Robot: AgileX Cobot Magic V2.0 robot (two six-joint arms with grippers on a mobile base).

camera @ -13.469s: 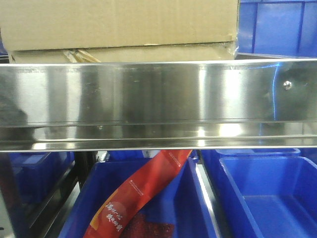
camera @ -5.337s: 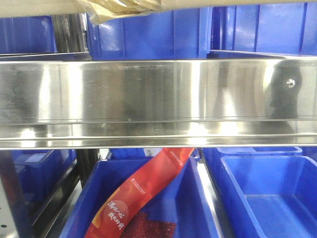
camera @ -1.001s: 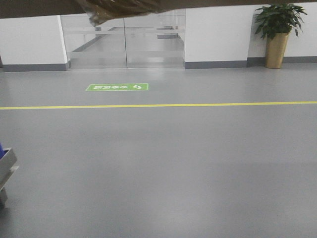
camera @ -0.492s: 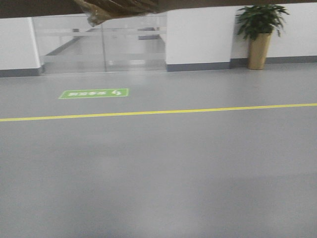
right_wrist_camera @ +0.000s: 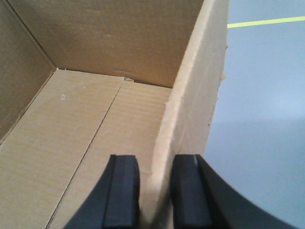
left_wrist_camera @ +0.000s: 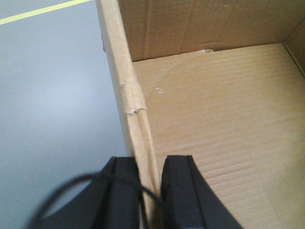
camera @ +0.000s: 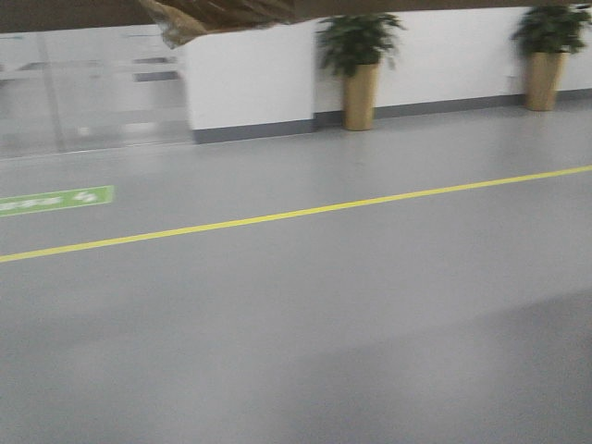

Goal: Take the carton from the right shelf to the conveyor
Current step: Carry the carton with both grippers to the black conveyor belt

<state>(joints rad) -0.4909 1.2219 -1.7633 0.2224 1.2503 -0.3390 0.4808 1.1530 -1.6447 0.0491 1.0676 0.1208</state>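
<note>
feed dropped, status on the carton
Left gripper shut on side wall of brown corrugated cardboard carton. Right gripper shut on opposite wall. Grey floor ahead, conveyor not in view.

Open floor beneath carton; potted plants by wall

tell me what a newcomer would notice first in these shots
An open carton fills both wrist views, the left gripper pinching one side wall and the right gripper the other. Ahead lies grey floor with a yellow line and two potted plants by a white wall.
</note>
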